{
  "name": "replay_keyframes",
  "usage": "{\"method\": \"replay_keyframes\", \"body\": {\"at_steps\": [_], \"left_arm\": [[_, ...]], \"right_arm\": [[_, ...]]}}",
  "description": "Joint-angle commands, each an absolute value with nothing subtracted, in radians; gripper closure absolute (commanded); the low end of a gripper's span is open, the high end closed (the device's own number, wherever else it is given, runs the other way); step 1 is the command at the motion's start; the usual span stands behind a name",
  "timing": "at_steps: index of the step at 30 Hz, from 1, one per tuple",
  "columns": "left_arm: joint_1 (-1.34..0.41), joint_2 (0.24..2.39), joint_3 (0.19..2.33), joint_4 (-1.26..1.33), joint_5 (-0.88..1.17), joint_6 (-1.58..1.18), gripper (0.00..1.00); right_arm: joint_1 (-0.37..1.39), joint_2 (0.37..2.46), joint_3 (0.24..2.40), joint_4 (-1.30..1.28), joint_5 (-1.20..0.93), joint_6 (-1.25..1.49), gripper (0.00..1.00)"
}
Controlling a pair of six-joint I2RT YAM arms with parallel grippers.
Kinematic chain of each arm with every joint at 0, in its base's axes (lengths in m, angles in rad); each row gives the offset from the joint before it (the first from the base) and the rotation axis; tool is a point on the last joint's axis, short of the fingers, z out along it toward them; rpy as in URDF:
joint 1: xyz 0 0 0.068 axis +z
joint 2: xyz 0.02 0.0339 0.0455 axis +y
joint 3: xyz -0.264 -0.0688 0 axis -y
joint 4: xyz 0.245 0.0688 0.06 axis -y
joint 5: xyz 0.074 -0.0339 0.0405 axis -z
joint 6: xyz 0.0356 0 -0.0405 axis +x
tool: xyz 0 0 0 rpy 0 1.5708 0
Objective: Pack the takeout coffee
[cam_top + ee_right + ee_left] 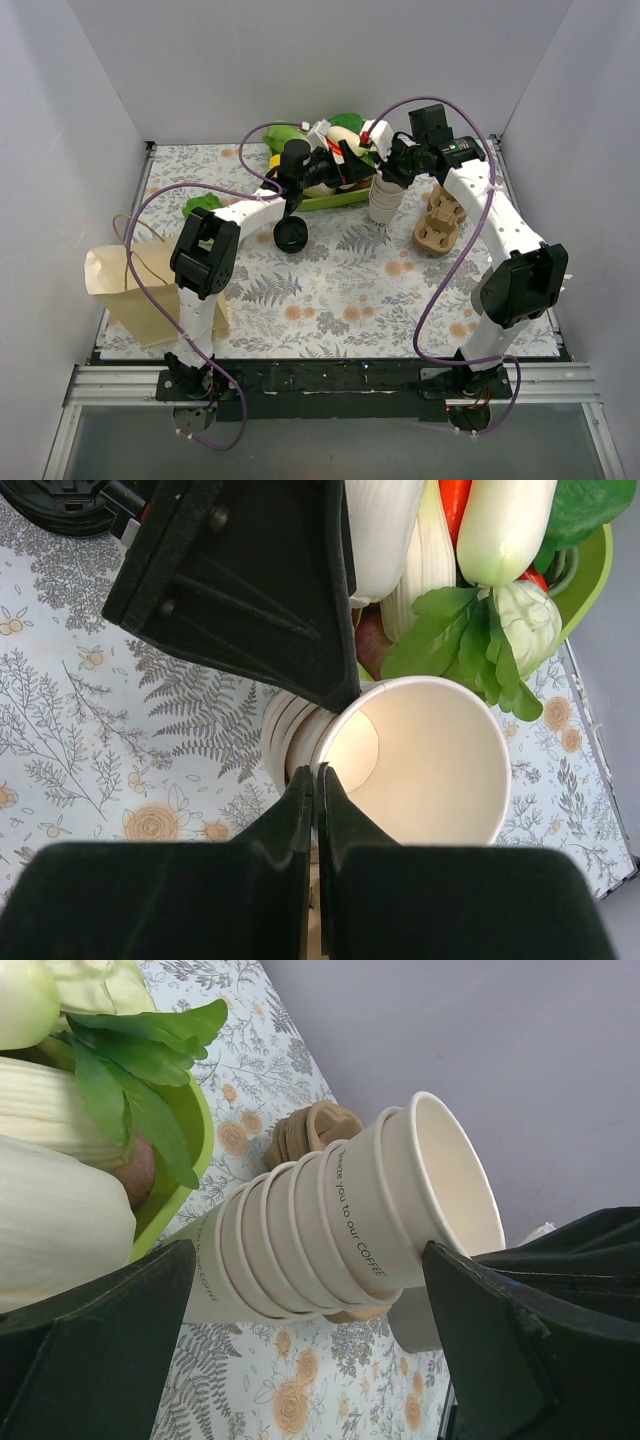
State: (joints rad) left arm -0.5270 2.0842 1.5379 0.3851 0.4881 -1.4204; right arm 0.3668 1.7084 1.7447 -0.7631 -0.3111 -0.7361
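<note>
No takeout coffee, meaning a cup with a black lid on it, shows in any view. A stack of lidless cream paper cups (383, 205) stands right of the green tray. My right gripper (392, 172) is above it, shut on the rim of the top cup (430, 760), which sits tilted and partly drawn out of the stack (270, 1250). My left gripper (308, 1260) is open wide at the stack's left side, one finger higher up along the cups than the other, and not touching them. One left finger (240, 580) lies close to the top cup's rim.
A green tray (340, 199) heaped with vegetables sits behind the left gripper. A loose black lid (291, 236) lies on the floral cloth in front of it. A brown cardboard cup carrier (440, 220) is to the right, and a brown paper bag (130, 285) at the left edge.
</note>
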Motion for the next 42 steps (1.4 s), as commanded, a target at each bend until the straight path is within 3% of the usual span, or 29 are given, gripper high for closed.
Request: {"method": "replay_keyframes", "body": {"at_steps": [1,14,42], "left_arm": [[-0.537,2.079,1.562,0.354,0.44,-1.39,0.02],[-0.537,2.074,1.559,0.31,0.416,-1.358,0.02],[-0.555,2.002,1.502,0.267,0.436,-1.256,0.02]], "right_arm": [[0.38,1.706,1.812,-0.762,-0.351,-0.724,0.99],[0.382,1.664,1.802,-0.673,-0.325,-0.695,0.99],[0.382,1.503,1.569,-0.436,-0.235,-0.629,0.99]]}}
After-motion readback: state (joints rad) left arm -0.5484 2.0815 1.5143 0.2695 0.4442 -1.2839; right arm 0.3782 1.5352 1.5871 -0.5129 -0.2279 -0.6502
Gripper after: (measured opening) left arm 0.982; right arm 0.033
